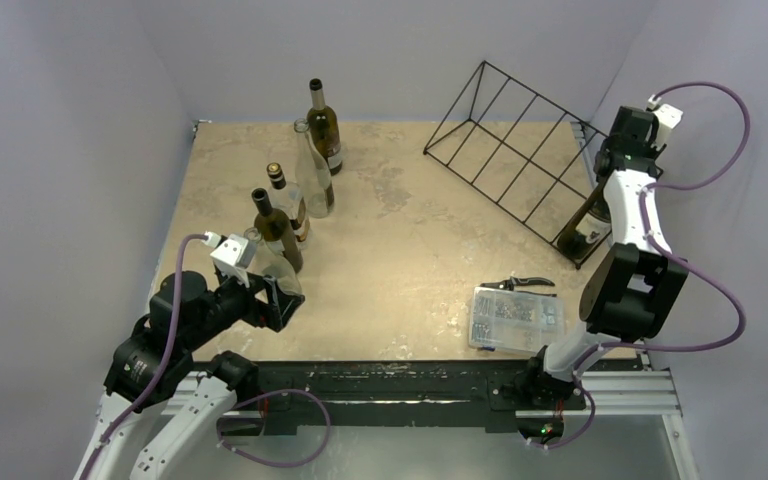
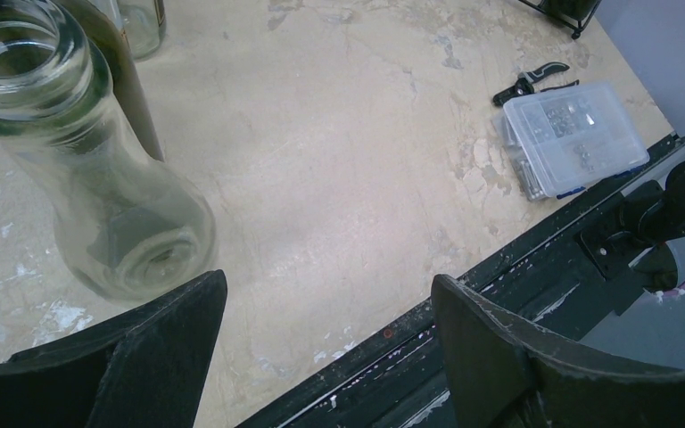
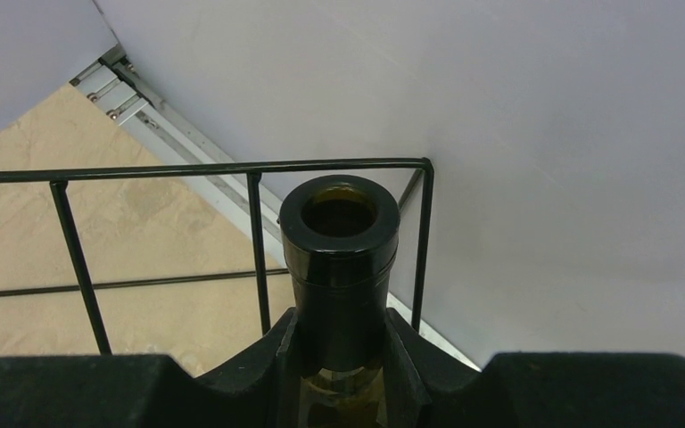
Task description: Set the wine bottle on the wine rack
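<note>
- Wine bottle [image 1: 582, 228]: dark glass, leaning at the right-hand end of the wine rack [image 1: 508, 152], its neck gripped by the right pincer [image 3: 339, 343]. The placing looks nearly done but is not yet finished.
- Left pincer [image 2: 325, 278]: released, with its fingers spread wide and nothing between them. It hovers well above the near left corner of the counter [image 1: 410, 250].
- Clear bottle [image 2: 116, 223]: upright and empty, just beside the left pincer's finger and outside its span. Whether the two touch cannot be told.
- Other bottles [image 1: 325, 128]: four more stand in a loose line running from the clear bottle toward the far wall, none of them on the rack.
- Parts box [image 1: 516, 318]: clear plastic, lid shut, at the near edge right of centre. A small hand tool [image 1: 520, 283] lies just behind it.
- Wine rack: black wire wedge at the far right, slots empty apart from the end one.
- Right pincer: clenched on the wine bottle's neck, with the rack's end bars showing just behind the mouth in the wrist view.
- Progress: the bottle appears to sit in the end slot. Letting go and checking that it rests steadily are left.
</note>
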You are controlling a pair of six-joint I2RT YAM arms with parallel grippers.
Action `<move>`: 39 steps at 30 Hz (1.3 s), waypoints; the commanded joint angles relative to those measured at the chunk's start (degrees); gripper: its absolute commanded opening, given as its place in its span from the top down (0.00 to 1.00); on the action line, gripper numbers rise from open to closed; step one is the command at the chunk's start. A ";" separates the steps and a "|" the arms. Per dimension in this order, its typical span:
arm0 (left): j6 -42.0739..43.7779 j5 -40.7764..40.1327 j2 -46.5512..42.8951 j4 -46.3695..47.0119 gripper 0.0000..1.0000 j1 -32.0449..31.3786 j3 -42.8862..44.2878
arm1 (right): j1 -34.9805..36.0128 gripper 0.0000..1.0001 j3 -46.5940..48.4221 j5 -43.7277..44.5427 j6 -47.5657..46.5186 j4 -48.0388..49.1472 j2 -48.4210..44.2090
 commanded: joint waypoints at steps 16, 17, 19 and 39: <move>-0.48 -0.03 1.13 1.68 0.15 -0.27 0.18 | -1.58 1.00 11.57 -4.09 3.21 -7.93 5.94; -0.50 -0.10 1.14 1.68 0.15 -0.26 0.18 | -1.75 1.00 12.05 -4.31 3.45 -8.29 6.60; -0.52 -0.28 1.18 1.60 0.16 -0.26 0.32 | -2.12 1.00 13.07 -4.45 4.09 -9.16 7.62; -0.63 -0.98 1.66 1.49 0.16 -0.18 0.41 | -2.60 0.64 16.66 -5.42 4.33 -10.23 12.02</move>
